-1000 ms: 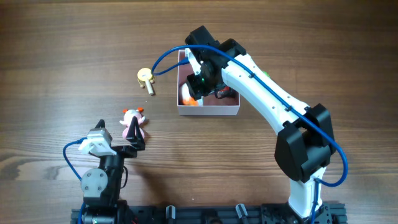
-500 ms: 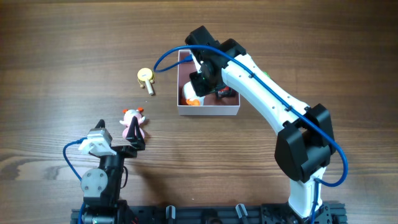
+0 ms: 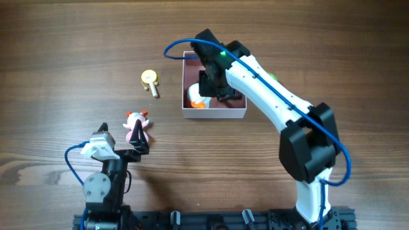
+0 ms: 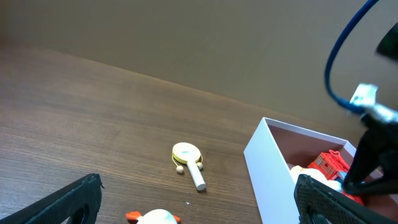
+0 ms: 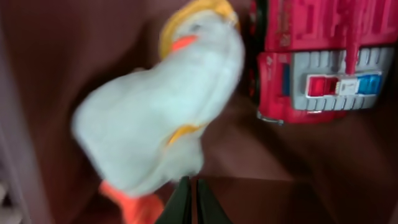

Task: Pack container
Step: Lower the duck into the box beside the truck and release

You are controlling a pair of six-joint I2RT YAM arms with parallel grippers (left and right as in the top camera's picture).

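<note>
Near edge, at left: my left gripper [image 3: 123, 139] well above table [image 3: 64, 51], jaws spread wide, holding nothing. Just beside its fingers, pink-and-white toy [image 3: 137, 126]. Farther out, yellow rattle [image 3: 151, 80] lies flat, apart from container [image 3: 214, 114]. Container sits mid-table, open top up, with white duck [image 5: 161, 106] and red toy vehicle [image 5: 317, 56] side by side inside. My right gripper [image 5: 189, 200] reaches down into it, jaws pinched together, tips by duck's orange foot.

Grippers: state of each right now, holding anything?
Left gripper: open, holding nothing.
Right gripper: closed, holding nothing, in the small square white-walled container beside a white and orange toy.
</note>
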